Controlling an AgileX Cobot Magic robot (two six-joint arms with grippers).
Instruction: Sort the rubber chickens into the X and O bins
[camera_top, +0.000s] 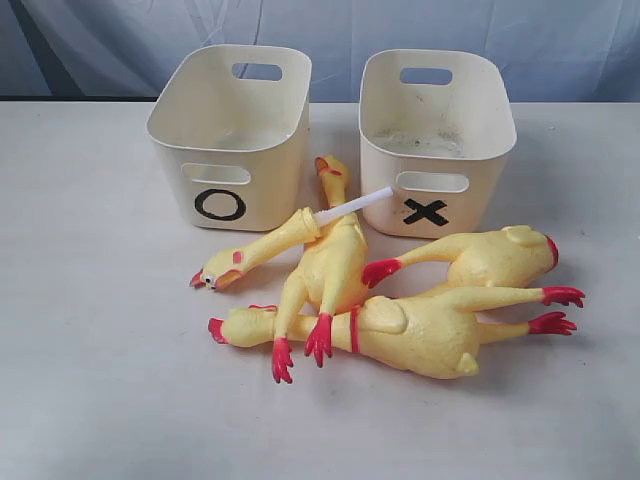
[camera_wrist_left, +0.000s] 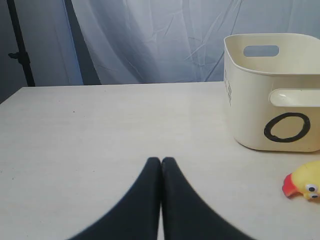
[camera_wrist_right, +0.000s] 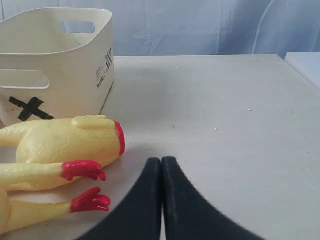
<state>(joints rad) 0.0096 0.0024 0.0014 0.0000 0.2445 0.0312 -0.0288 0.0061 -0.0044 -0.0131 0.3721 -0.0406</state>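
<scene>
Rubber chickens (camera_top: 420, 330) lie heaped, unsorted.
Left gripper (camera_wrist_left: 161, 161) and right gripper (camera_wrist_right: 161, 161) are pinched empty; the right sits nearer, beside red feet (camera_wrist_right: 82, 170).

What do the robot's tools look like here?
The left tool and right tool look alike: two smooth black fingers each, broad at the base and curving to narrow tips. No cables, markings or other colours show on them.

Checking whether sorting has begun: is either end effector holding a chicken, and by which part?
Nothing is held. The left end effector and the right end effector are both shut empty; the rubber chickens lie on the table.
</scene>
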